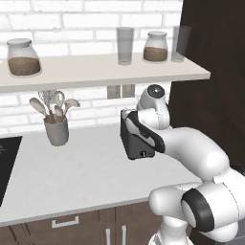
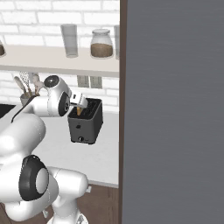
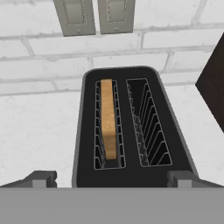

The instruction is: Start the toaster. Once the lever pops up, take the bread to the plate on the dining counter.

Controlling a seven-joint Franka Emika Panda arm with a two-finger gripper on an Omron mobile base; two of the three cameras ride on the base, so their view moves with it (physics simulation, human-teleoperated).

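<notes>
Toaster (image 3: 131, 127) position: on the grey-white worktop (image 1: 72, 177), against the brick wall (image 3: 35, 57), directly beneath two wall outlets (image 3: 94, 15). Its small knob faces outward, low on the front face, as seen in the right base view.

Bread (image 3: 108, 118) position: standing on edge in the left-hand slot as seen from the hand view, top crust visible between the wire guides. The other slot holds nothing.

Gripper (image 3: 111, 178) status: suspended above the near end of the toaster, looking down into the slots. Fingers (image 3: 41, 178) are spread wide, one tip at each side of the toaster body, gripping nothing.

Step in hand, as judged: starting the toaster. The lever itself cannot be made out in these views, so its setting is unconfirmed.

Next move, as judged: locate the lever at the toaster's end face, lower a fingertip onto it and press down until it latches. Keep both fingers clear of the bread and the slot wires during descent.
</notes>
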